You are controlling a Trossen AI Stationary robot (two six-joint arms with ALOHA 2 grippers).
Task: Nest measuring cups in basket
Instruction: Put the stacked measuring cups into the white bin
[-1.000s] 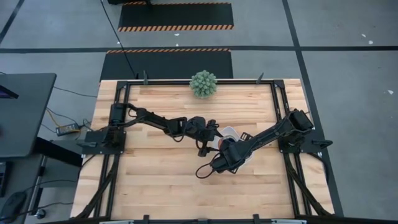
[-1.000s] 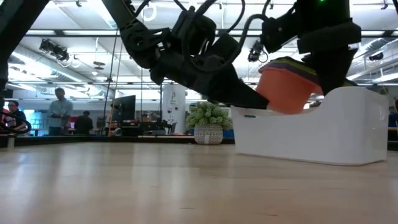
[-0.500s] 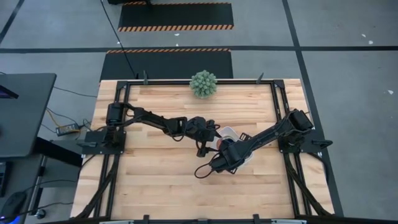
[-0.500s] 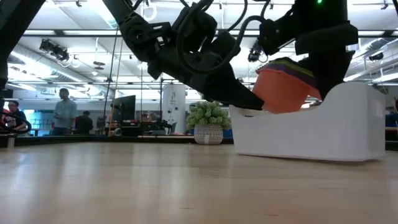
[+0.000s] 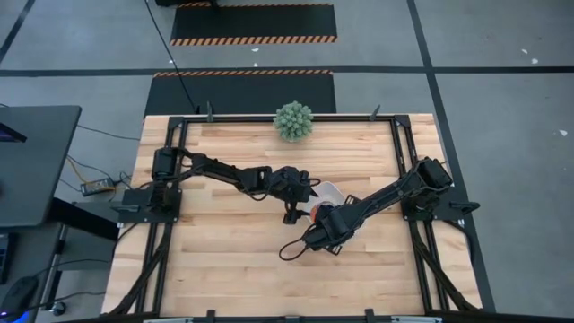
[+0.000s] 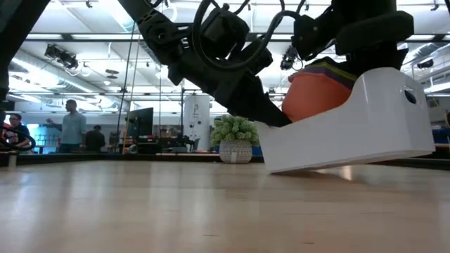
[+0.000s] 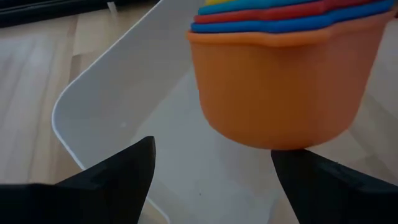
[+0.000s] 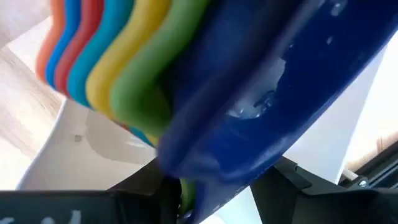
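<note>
The measuring cups are nested into one stack, orange outermost, with red, light blue, yellow, green and dark blue rims showing. My right gripper is shut on the stack and holds it inside the white basket. The basket is tilted: its left end is on the table and its right end is raised. My left gripper is open at the basket's left end. One finger stands outside the corner wall and one inside, below the orange cup. My left gripper has a finger lying against the basket's left rim, coming from the table's left and slanting down. The open fingers straddle that corner wall. I cannot tell whether the inner finger touches the basket's floor. My right gripper pinches the nested stack at its rim side between its two fingers, coming from above and pointing steeply down. The dark blue cup hides most of the place of contact. The stack hangs tilted, its orange bottom low inside the basket.
A green spiky ball plant stands at the table's far edge. Black frame rails run along the table's sides. Bare wood lies near the front edge. People stand in the room beyond the table.
The basket has tipped: its right end has risen off the table while its left end has stayed down. My left gripper has tipped its fingers more steeply down at the basket's left rim without moving away. The cup stack has shifted slightly toward the left.
</note>
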